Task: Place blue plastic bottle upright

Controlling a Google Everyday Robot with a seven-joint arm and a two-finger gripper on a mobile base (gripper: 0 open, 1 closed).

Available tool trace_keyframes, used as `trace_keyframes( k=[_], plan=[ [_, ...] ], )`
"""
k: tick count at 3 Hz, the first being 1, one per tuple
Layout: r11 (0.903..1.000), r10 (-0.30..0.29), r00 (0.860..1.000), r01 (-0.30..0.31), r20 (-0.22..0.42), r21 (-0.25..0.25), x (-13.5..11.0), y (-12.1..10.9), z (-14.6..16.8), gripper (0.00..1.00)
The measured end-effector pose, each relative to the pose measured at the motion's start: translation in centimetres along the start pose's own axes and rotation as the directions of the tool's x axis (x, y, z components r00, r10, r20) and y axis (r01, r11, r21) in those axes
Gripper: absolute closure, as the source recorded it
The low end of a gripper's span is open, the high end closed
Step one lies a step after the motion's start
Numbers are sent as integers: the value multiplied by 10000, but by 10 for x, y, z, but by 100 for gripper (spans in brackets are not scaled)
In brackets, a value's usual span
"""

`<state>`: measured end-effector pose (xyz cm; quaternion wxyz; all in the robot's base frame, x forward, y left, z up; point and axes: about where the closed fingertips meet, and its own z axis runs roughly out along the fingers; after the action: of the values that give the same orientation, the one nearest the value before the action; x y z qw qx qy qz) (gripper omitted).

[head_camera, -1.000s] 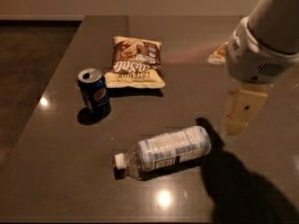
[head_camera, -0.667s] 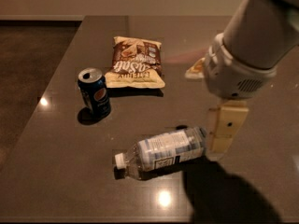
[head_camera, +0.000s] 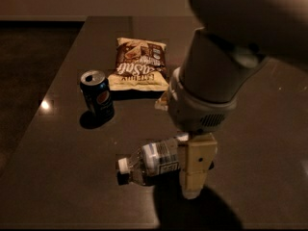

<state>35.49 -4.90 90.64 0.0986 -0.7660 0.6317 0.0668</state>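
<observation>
The blue plastic bottle point(head_camera: 150, 160) lies on its side on the dark table point(head_camera: 62, 186), near the front. Its white cap point(head_camera: 123, 165) points left. It is clear with a pale label. My gripper point(head_camera: 195, 171) hangs from the big grey wrist point(head_camera: 204, 105) and is down over the bottle's right end, its base, which it hides. The cream-coloured gripper body stands in front of the bottle there.
A dark blue Pepsi can point(head_camera: 97, 96) stands upright to the left, behind the bottle. A bag of chips point(head_camera: 137, 66) lies flat further back. The table's left edge runs diagonally beside the can. My arm fills the upper right.
My arm has moved left and down from the right of the bottle, and the gripper now covers the bottle's base end. The bottle, can and bag have not moved.
</observation>
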Motion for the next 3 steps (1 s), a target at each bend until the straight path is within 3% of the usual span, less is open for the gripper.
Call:
trace_keyframes(
  k=[1,2,3],
  plan=[
    [9995,-244,9990,236,-367,-229,-14,5,24,0],
    [9991,-289,9948,258,-974,-336,-12,5,44,0],
    [9989,-223,9888,160,-1473,-432,-6,3,57,19]
  ],
)
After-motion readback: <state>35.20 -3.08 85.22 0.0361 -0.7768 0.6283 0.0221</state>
